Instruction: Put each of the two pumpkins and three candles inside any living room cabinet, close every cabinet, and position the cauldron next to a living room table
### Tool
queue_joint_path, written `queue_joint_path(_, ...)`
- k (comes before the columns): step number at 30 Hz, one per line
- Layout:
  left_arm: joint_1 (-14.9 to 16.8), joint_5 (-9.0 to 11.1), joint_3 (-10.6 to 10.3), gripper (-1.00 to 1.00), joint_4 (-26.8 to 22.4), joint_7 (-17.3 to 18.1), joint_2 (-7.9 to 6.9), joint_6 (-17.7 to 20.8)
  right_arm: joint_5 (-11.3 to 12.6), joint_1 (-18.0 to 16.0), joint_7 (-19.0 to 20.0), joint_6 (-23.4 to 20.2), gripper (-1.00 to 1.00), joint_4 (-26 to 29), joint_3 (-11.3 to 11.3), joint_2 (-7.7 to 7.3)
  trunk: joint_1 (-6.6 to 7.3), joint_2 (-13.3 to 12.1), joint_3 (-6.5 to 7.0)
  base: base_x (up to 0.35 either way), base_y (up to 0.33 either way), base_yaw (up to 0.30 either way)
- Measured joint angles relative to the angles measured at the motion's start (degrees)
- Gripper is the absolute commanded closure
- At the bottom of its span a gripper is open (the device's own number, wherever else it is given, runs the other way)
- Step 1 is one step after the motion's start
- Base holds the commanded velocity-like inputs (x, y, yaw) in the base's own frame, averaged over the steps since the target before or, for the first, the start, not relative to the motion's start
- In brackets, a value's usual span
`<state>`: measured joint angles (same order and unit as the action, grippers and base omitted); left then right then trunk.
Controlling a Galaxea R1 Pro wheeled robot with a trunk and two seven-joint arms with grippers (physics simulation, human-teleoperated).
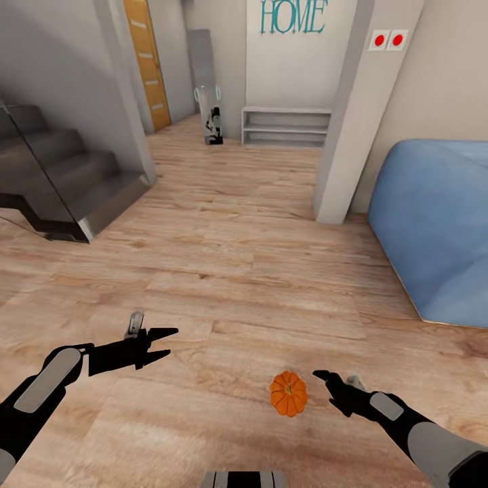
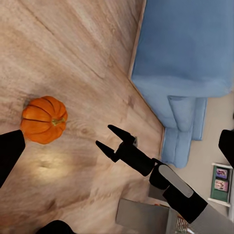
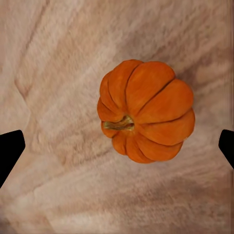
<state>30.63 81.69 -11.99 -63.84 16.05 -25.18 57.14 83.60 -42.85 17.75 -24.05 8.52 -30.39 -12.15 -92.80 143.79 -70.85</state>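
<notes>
Pumpkin (image 1: 288, 393) sat on wood floor (image 1: 237, 271), lower center; right gripper (image 1: 325, 381) agape just beside it, left gripper (image 1: 166, 342) agape too

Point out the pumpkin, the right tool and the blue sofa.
pumpkin (image 3: 146, 111): right wrist view, ribbed top beside the stem.
right tool (image 1: 327, 381): head view, midway between its open fingertips.
blue sofa (image 1: 440, 224): head view, its blue cover.
</notes>
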Motion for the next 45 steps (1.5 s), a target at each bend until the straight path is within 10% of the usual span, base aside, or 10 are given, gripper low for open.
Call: queue_joint_path(45, -0.04, -0.04, -0.48, -1.0, 0.0, 2.58, 0.0, 0.04, -0.03, 0.01, 0.83, 1.19, -1.0, -0.2, 0.01, 0.07, -1.03, 0.54, -8.87, 0.0, 0.0, 0.0)
